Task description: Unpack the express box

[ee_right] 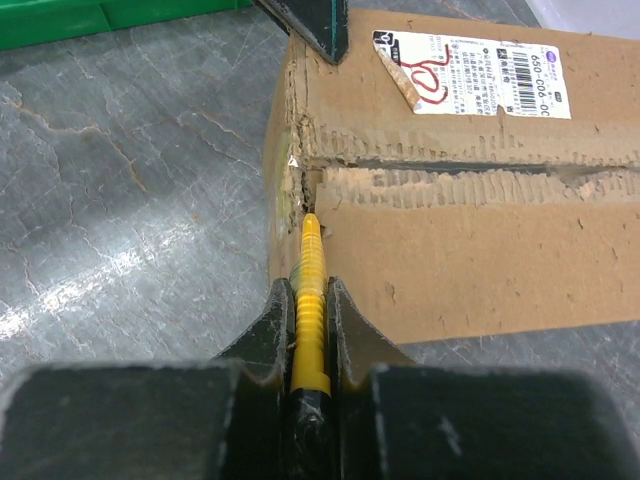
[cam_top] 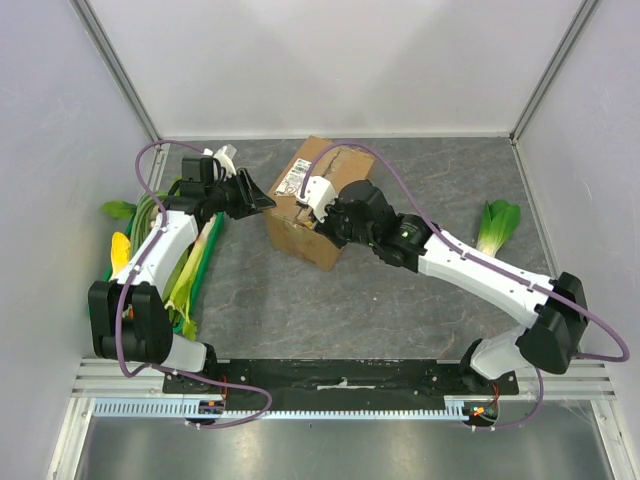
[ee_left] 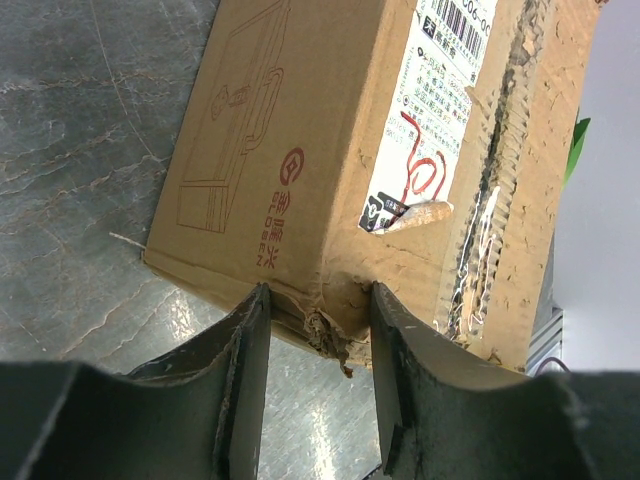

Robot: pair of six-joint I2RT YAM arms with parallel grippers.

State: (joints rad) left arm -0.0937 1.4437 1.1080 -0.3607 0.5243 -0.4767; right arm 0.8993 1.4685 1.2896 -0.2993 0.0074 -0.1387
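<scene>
The brown corrugated cardboard express box (cam_top: 300,235), on the tabletop (cam_top: 400,310), is gripped at one corner by the half-closed left pincer (ee_left: 318,300), its seam (ee_right: 450,170) running straight ahead of the slim yellow plastic cutter (ee_right: 311,270) clamped in the right pincer (ee_right: 310,292).

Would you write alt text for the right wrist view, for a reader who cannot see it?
The right gripper is shut on a yellow cutter, whose tip meets the torn seam at the end of a brown cardboard box. The box lies on a grey table and has a white label on top. A green tray shows at top left.
</scene>
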